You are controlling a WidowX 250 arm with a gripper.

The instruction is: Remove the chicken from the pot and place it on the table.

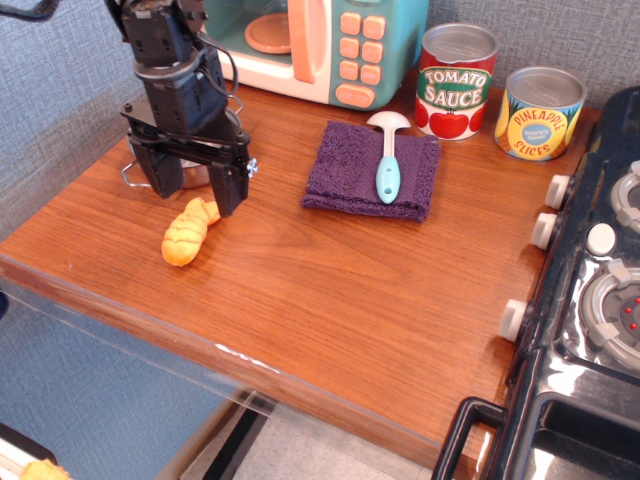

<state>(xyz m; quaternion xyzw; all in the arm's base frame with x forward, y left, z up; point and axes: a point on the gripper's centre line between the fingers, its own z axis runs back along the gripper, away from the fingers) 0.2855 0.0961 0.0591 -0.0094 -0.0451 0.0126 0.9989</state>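
The orange-yellow ridged chicken point(188, 232) lies on the brown wooden table point(330, 280) near its front left edge. My gripper point(197, 187) hangs just above and behind it, jaws open and empty, not touching it. The steel pot point(135, 172) sits behind the gripper at the back left. It is mostly hidden by the arm, and only the two wire loop handles and a bit of the side show.
A purple cloth point(373, 168) with a light blue spoon point(387, 160) lies mid-table. A toy microwave point(310, 40) stands at the back, with a tomato sauce can point(455, 80) and a pineapple can point(540, 112) to its right. A black toy stove point(590, 290) fills the right side.
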